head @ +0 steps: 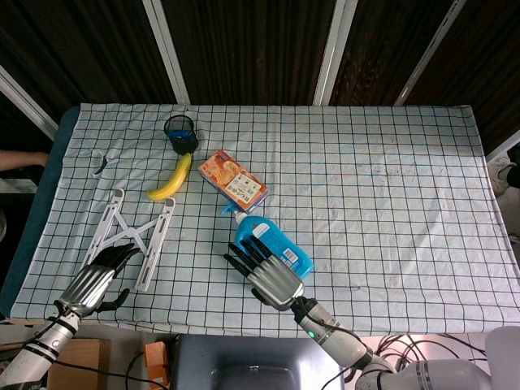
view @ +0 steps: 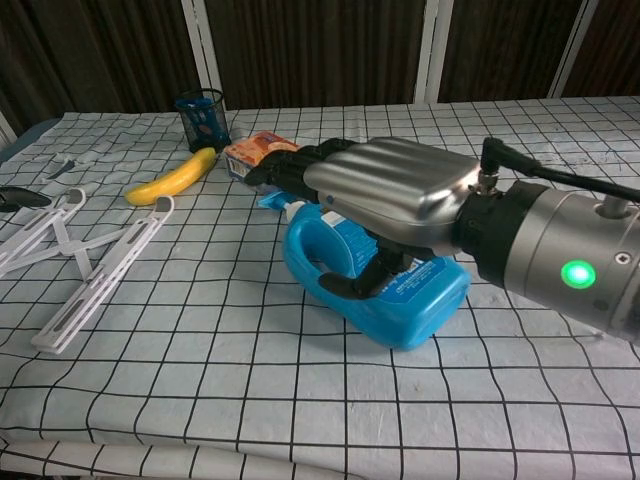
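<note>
A blue detergent bottle (head: 280,244) (view: 400,300) with a white cap lies on its side on the checked cloth (head: 382,187). My right hand (head: 264,272) (view: 385,185) lies palm-down over it, fingers stretched out toward the cap end. Its thumb (view: 350,285) rests against the bottle beside the handle. The bottle rests on the table. My left hand (head: 101,276) sits at the near left edge, fingers loosely apart and holding nothing, its fingertips at the near end of a white folding rack (head: 134,231) (view: 90,270).
An orange snack box (head: 233,180) (view: 258,150) lies just beyond the bottle's cap. Further left are a yellow banana (head: 171,179) (view: 172,178) and a black mesh cup (head: 180,134) (view: 202,115). A small dark clip (head: 99,162) lies near the left edge.
</note>
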{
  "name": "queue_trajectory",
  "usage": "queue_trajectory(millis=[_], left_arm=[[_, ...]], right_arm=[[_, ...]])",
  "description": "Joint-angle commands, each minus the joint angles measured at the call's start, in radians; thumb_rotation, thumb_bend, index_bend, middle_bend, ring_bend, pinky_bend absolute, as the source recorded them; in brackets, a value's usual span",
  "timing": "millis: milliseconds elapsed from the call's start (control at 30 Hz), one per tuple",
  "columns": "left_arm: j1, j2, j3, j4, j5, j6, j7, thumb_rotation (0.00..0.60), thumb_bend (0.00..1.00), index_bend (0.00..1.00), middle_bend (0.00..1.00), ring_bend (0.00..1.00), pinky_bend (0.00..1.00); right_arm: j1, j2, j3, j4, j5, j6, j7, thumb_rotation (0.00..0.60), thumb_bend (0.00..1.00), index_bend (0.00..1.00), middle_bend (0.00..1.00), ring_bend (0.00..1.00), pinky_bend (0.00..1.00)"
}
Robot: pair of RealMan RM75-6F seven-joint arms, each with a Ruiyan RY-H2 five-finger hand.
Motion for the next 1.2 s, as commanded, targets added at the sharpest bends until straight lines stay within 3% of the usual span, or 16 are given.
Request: queue_trajectory(millis=[33, 200, 433, 533, 667, 700, 733, 767, 833, 867, 933, 1067, 1200], left_arm=[[-0.001, 0.002, 0.003, -0.001, 0.003, 0.001, -0.007, 0.600, 0.46, 0.00, 0.00, 0.00, 0.00], [0.009, 0.015, 0.011, -0.001, 0.015, 0.028, -0.014, 0.600, 0.46, 0.00, 0.00, 0.00, 0.00], [0.074, 0.059, 0.052, -0.015, 0.107, 0.152, -0.029, 0.600, 0.46, 0.00, 0.00, 0.00, 0.00], [0.133, 0.073, 0.085, -0.002, 0.170, 0.250, -0.019, 0.600, 0.46, 0.00, 0.00, 0.00, 0.00], [0.271, 0.062, 0.152, 0.086, 0.294, 0.472, -0.013, 0.600, 0.46, 0.00, 0.00, 0.00, 0.00], [0.299, 0.049, 0.162, 0.116, 0.317, 0.518, -0.017, 0.600, 0.46, 0.00, 0.00, 0.00, 0.00], [0.330, 0.033, 0.170, 0.150, 0.336, 0.567, -0.021, 0.600, 0.46, 0.00, 0.00, 0.00, 0.00], [0.372, 0.006, 0.181, 0.204, 0.358, 0.633, -0.031, 0.600, 0.46, 0.00, 0.00, 0.00, 0.00], [0.441, -0.050, 0.202, 0.309, 0.378, 0.726, -0.071, 0.600, 0.46, 0.00, 0.00, 0.00, 0.00], [0.465, -0.072, 0.209, 0.352, 0.380, 0.754, -0.095, 0.600, 0.46, 0.00, 0.00, 0.00, 0.00], [0.494, -0.108, 0.212, 0.420, 0.378, 0.789, -0.134, 0.600, 0.46, 0.00, 0.00, 0.00, 0.00], [0.540, -0.184, 0.185, 0.539, 0.336, 0.836, -0.162, 0.600, 0.46, 0.00, 0.00, 0.00, 0.00], [0.545, -0.224, 0.175, 0.590, 0.320, 0.818, -0.177, 0.600, 0.45, 0.00, 0.00, 0.00, 0.00]], right_arm=[[0.009, 0.001, -0.003, -0.002, 0.012, 0.005, 0.005, 0.600, 0.29, 0.00, 0.00, 0.00, 0.01], [0.022, 0.001, -0.017, -0.005, 0.013, 0.020, 0.006, 0.600, 0.29, 0.00, 0.00, 0.00, 0.01], [0.026, 0.017, -0.037, -0.022, 0.009, 0.048, 0.014, 0.600, 0.29, 0.00, 0.00, 0.00, 0.01], [0.022, 0.042, -0.046, -0.036, 0.001, 0.060, 0.027, 0.600, 0.29, 0.00, 0.00, 0.00, 0.01], [-0.005, 0.123, -0.059, -0.068, -0.032, 0.097, 0.084, 0.600, 0.29, 0.00, 0.01, 0.01, 0.05], [-0.011, 0.142, -0.064, -0.073, -0.047, 0.105, 0.103, 0.600, 0.29, 0.00, 0.05, 0.07, 0.13], [-0.018, 0.163, -0.066, -0.074, -0.068, 0.116, 0.122, 0.600, 0.29, 0.00, 0.20, 0.26, 0.35], [-0.030, 0.194, -0.074, -0.077, -0.083, 0.126, 0.154, 0.600, 0.29, 0.00, 0.42, 0.54, 0.63], [-0.050, 0.265, -0.096, -0.093, -0.075, 0.121, 0.198, 0.600, 0.29, 0.00, 0.75, 0.92, 0.96], [-0.056, 0.292, -0.103, -0.090, -0.084, 0.123, 0.212, 0.600, 0.29, 0.00, 0.83, 0.99, 1.00], [-0.066, 0.328, -0.114, -0.078, -0.098, 0.125, 0.245, 0.600, 0.29, 0.00, 0.88, 1.00, 1.00], [-0.068, 0.370, -0.126, -0.025, -0.083, 0.085, 0.337, 0.600, 0.29, 0.00, 0.93, 1.00, 1.00], [-0.032, 0.350, -0.143, 0.027, -0.035, -0.019, 0.348, 0.600, 0.29, 0.00, 0.95, 1.00, 1.00]])
